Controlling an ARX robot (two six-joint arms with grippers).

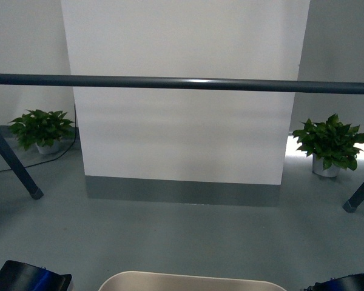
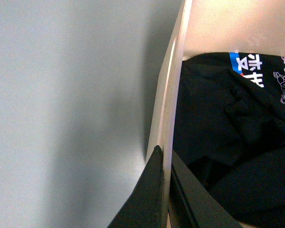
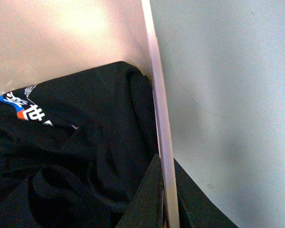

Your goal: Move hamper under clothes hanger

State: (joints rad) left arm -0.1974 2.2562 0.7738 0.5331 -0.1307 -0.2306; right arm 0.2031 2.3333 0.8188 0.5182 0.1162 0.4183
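Your left gripper [image 2: 165, 190] pinches the hamper [image 2: 168, 95] rim, one finger inside, one outside, so the tub can't slip. Black clothes [image 2: 228, 142] lie inside. Your right gripper [image 3: 167, 194] pinches the other side. The hamper sits near you, short of the clothes hanger [image 1: 182, 83] bar.

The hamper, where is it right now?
In the front view the hamper sits at the bottom centre, between both arms, short of the clothes hanger bar; each pincer clamps a side rim.
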